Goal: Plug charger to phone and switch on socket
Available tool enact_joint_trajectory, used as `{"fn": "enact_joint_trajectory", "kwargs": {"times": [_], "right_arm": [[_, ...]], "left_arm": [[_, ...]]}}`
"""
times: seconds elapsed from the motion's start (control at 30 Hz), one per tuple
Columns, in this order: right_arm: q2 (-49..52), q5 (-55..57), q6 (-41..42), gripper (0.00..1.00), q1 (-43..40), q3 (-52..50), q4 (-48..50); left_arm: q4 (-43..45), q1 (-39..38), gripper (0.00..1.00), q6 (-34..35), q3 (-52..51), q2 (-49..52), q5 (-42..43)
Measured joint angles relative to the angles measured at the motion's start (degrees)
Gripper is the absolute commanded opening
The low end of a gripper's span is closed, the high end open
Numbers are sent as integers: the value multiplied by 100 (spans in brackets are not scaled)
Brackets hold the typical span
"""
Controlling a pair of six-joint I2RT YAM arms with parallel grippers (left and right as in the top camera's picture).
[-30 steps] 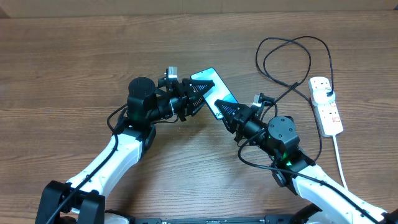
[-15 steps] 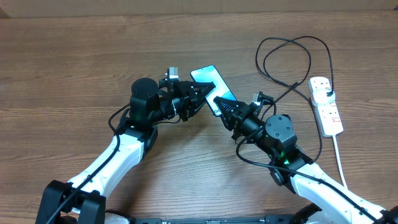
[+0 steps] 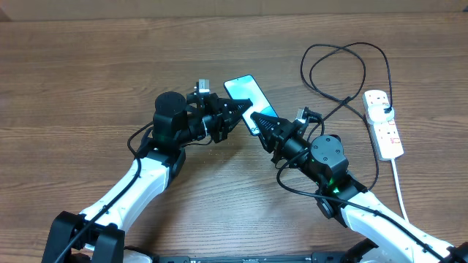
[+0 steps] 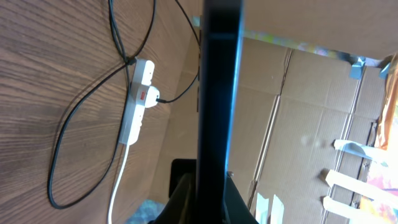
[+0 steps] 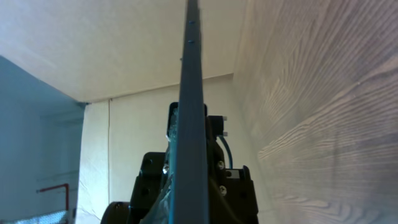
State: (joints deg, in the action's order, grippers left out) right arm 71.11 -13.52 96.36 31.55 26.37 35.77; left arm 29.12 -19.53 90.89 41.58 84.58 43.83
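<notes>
Black left gripper [image 3: 238, 110] clamps the phone [image 3: 245, 90] at 8 o'clock; right gripper [image 3: 257, 120] clamps its 5 o'clock end; socket [image 3: 385, 126] lies at 3 o'clock.

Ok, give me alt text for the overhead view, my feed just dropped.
Both grippers clamp the phone between them at mid-table: the left gripper reaches in from the left and the right gripper from the right. Off to the right, the black charger cable lies in loops on the wood next to the white power strip.
</notes>
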Motion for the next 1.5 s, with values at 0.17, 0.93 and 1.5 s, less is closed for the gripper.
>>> {"fn": "enact_joint_trajectory", "kwargs": {"times": [0.17, 0.93, 1.5], "right_arm": [[2, -42, -20, 16, 17, 7, -98], [26, -282, -3178, 61, -59, 76, -2575], [94, 2223, -4708, 60, -2094, 1773, -5932]], "left_arm": [[-76, 0, 4, -87, 0, -2, -15], [-2507, 1432, 4, -2238, 0, 11, 42], [-2507, 1624, 4, -2533, 0, 11, 2127]]}}
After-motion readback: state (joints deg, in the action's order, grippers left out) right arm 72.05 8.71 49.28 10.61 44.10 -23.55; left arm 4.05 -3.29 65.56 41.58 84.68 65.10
